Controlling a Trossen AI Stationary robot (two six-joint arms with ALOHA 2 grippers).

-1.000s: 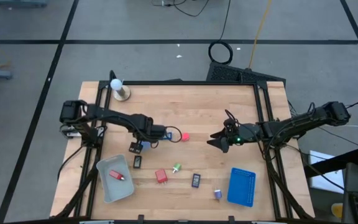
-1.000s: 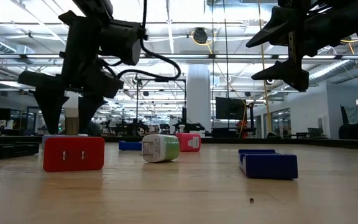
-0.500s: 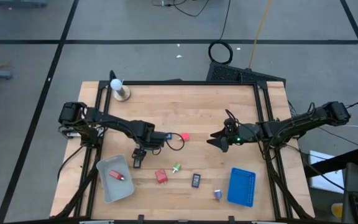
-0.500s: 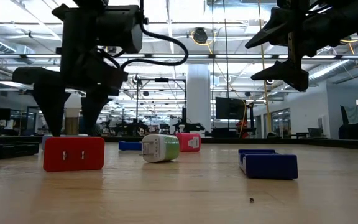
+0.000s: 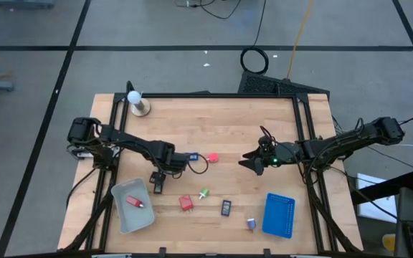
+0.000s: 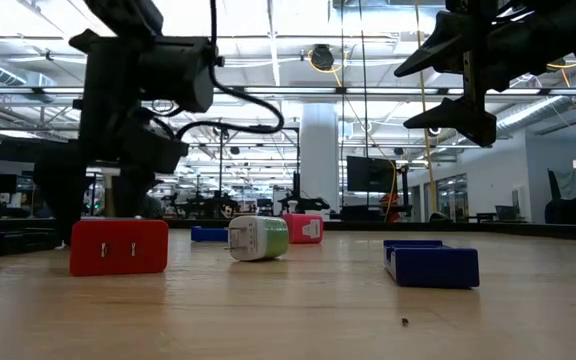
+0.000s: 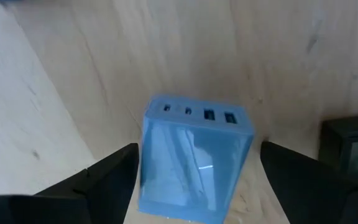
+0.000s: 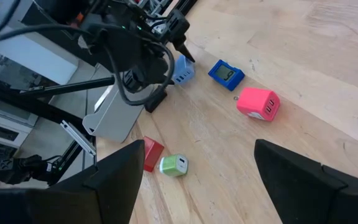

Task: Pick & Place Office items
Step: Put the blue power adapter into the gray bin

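The left gripper [image 5: 157, 176] is now lower and nearer than a second ago, and its fingers are standing wide apart on both sides of the light-blue plastic charger block [image 7: 194, 158], not yet gripping it. A black rectangular block [image 5: 158, 187] is lying just beside it. The right gripper [image 5: 245, 159] is hanging spread open above the middle of the wooden table [image 5: 228, 122], unchanged. The grey rectangular tray [image 5: 123, 215] at the near left is holding one red piece [image 5: 135, 203]. The blue rectangular tray [image 5: 279, 214] is lying at the near right.

Overhead view straight down, low view level across table [image 6: 298, 300], wrist views close, angled downward
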